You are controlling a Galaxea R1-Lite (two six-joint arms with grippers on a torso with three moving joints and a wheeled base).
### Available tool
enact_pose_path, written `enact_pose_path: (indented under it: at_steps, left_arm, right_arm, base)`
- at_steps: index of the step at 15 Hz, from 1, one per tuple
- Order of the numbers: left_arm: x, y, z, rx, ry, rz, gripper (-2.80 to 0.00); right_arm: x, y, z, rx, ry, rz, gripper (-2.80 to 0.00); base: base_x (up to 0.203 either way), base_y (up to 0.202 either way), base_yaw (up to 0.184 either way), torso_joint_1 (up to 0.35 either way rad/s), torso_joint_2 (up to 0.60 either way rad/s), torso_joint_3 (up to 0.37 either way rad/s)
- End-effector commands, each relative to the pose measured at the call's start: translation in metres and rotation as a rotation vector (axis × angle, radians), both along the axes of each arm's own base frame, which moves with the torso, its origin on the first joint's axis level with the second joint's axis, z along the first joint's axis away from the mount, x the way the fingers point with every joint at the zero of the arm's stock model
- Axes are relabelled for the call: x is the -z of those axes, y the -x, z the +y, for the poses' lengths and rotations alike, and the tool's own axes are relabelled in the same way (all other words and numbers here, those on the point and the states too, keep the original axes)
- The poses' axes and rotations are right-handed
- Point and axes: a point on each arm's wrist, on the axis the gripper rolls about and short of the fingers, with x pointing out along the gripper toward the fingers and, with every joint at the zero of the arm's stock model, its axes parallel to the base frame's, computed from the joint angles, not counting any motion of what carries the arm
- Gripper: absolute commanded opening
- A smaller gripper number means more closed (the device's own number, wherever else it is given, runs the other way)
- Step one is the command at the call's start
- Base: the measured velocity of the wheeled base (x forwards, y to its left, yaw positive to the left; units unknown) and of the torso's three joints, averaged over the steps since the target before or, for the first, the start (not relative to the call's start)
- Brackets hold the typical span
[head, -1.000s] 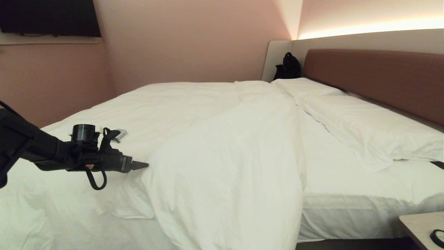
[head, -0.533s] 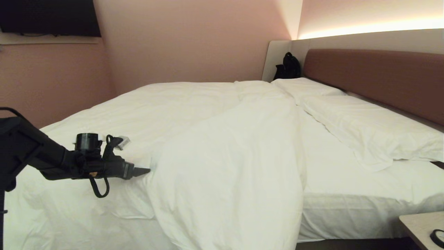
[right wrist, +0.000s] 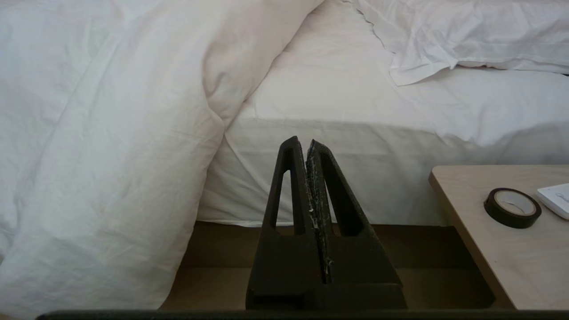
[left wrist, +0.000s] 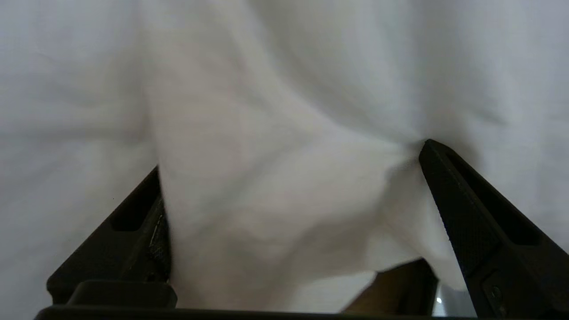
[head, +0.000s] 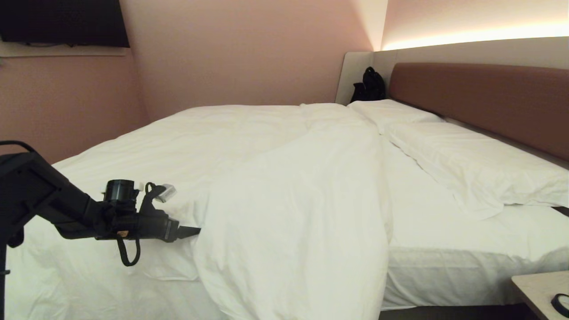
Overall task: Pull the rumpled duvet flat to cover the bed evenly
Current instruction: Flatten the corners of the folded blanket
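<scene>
Cloth of the duvet (left wrist: 284,200) bulges between the spread fingers of the left claw (left wrist: 293,178), which reaches slanting downward at the fold's edge on the bed (head: 444,266). Bunched duvet drapes over the near side; two pillows (head: 471,164) lie by the headboard (head: 489,98). Right claw (right wrist: 306,146), pressed together, hangs beside the counter (right wrist: 480,249) with its tape roll (right wrist: 512,207). Pink walls (head: 231,53) surround the bed.

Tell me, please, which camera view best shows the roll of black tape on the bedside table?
The right wrist view: the tape roll lies whole on the bedside table. The head view catches only part of it at the frame's lower right corner. The left wrist view shows none of it.
</scene>
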Motion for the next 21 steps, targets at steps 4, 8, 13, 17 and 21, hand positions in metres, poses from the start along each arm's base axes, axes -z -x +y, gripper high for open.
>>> enact_pose_path:
  at_steps: [4, 8, 13, 17, 21]
  left_arm:
    - [-0.031, 0.021, -0.008, 0.074, 0.073, -0.047, 0.00]
    - [-0.025, 0.023, -0.015, 0.099, 0.086, -0.024, 0.00]
    - [-0.019, 0.026, -0.029, 0.136, 0.088, -0.001, 0.00]
    - [-0.013, 0.025, -0.041, 0.172, 0.086, 0.011, 0.00]
    - [-0.002, 0.022, -0.052, 0.196, 0.077, 0.030, 0.00]
  right_arm:
    - [0.000, 0.000, 0.000, -0.001, 0.000, 0.000, -2.80]
    - [0.000, 0.000, 0.000, -0.001, 0.000, 0.000, -2.80]
    - [0.000, 0.000, 0.000, -0.001, 0.000, 0.000, -2.80]
    - [0.000, 0.000, 0.000, -0.001, 0.000, 0.000, -2.80]
    - [0.000, 0.000, 0.000, -0.001, 0.000, 0.000, -2.80]
  base:
    - [0.000, 0.000, 0.000, 0.000, 0.00, 0.000]
    - [0.000, 0.000, 0.000, 0.000, 0.00, 0.000]
    - [0.000, 0.000, 0.000, 0.000, 0.00, 0.000]
    - [0.000, 0.000, 0.000, 0.000, 0.00, 0.000]
    - [0.000, 0.000, 0.000, 0.000, 0.00, 0.000]
